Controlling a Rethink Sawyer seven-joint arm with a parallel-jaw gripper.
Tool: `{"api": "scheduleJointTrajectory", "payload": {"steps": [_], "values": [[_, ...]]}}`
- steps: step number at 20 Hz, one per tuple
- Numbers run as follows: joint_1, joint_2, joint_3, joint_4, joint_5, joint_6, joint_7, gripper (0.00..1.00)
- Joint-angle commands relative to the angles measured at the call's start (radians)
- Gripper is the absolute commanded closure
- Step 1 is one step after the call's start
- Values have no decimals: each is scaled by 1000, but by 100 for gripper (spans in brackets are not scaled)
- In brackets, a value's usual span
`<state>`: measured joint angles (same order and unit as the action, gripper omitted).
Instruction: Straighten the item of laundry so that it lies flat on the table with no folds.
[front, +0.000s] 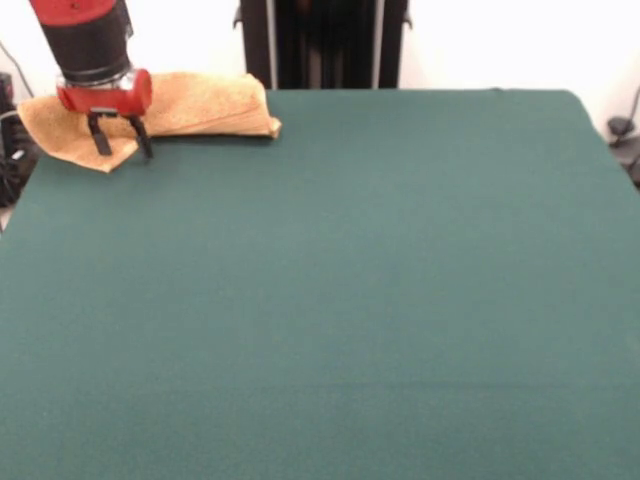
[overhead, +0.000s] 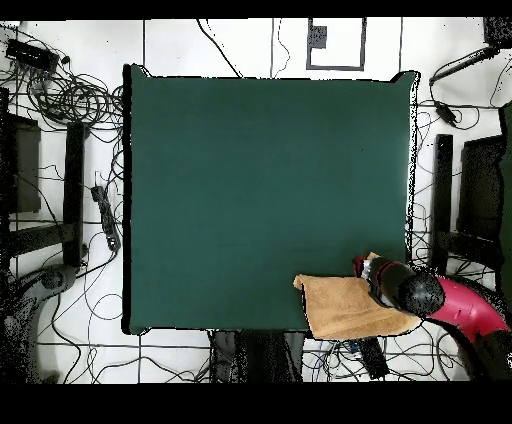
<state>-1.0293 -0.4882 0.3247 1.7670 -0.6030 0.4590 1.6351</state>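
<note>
The item of laundry (front: 205, 105) is an orange-tan towel lying folded and bunched at the far left corner of the green table (front: 350, 280). One point of it sticks out toward the front, and part reaches past the table's edge. My gripper (front: 122, 150) stands open right over that front point, one finger on the cloth and the other at its rim. Nothing is held between them. In the overhead view the towel (overhead: 340, 305) lies at the bottom right corner of the table (overhead: 260, 180), with the gripper (overhead: 378, 278) and arm covering its right side.
Tangled cables (overhead: 70, 100) lie on the floor left of the table. Dark stands (overhead: 470, 190) are along its right side. The towel sits close to two table edges.
</note>
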Motion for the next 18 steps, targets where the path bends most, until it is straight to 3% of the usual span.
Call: {"api": "scheduleJointTrajectory", "payload": {"steps": [1,7,13,14,18], "values": [[98,72,-94,-78,11,-73,201,0],[157,113,-226,-137,-8,-65,235,0],[165,167,-249,-174,5,-128,220,0],[168,169,-255,-176,7,-146,205,100],[156,167,-235,-179,19,-120,174,100]]}}
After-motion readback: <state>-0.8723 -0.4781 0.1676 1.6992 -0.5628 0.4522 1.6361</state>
